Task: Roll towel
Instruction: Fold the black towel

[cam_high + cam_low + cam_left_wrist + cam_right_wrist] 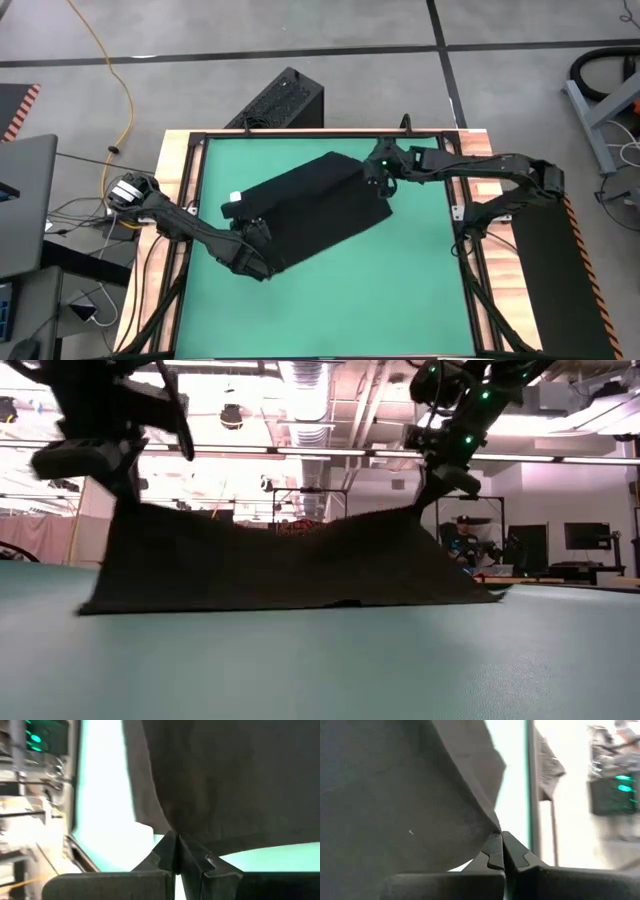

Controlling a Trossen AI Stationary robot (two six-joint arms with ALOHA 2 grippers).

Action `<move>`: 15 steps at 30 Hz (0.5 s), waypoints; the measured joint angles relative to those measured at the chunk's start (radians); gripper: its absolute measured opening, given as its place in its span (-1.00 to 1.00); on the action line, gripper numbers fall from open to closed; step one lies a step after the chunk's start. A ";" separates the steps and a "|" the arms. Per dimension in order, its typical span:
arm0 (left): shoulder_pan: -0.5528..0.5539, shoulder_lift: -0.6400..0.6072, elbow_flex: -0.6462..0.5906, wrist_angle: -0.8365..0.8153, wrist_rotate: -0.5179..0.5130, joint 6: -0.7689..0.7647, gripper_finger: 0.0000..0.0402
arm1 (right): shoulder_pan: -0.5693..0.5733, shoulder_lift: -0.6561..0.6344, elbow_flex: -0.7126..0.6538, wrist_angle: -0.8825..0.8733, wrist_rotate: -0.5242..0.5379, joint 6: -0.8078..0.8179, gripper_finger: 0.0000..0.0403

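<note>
The black towel (310,210) lies slantwise across the middle of the green table (420,290), with a small white tag (235,197) at its left corner. My left gripper (258,235) is shut on the towel at its near-left side. My right gripper (376,175) is shut on it at its far-right side. In the low view the towel (280,565) is raised at both held points, sags between them, and rests with its lower edge (300,606) on the table. My left gripper pinches an edge of the towel (172,827) between its two shut fingers, at its near-left corner (125,508). That corner is lifted off the table and the cloth hangs down from it to the table. My right gripper pinches a corner of the towel (494,826) between its two shut fingers, at the towel's far-right end (425,512). The corner is lifted and the cloth slopes down from it to the table.
A black box-shaped device with vents (280,100) stands on the floor beyond the table's far edge. A wooden frame (180,180) borders the green top. Open green surface lies toward the near edge (350,310).
</note>
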 joint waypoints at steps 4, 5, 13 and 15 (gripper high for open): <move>0.045 -0.001 0.030 -0.121 -0.147 0.003 -1.00 | 0.000 -0.047 0.000 0.020 0.089 0.001 -1.00; 0.060 -0.001 0.035 -0.148 -0.187 0.003 -1.00 | 0.000 -0.057 0.000 0.026 0.098 0.000 -1.00; 0.209 -0.078 0.042 -0.218 -0.423 0.038 -1.00 | -0.020 -0.107 0.000 0.057 0.208 0.018 -1.00; 0.230 -0.116 0.042 -0.220 -0.445 0.053 -1.00 | -0.021 -0.116 0.000 0.056 0.267 0.017 -1.00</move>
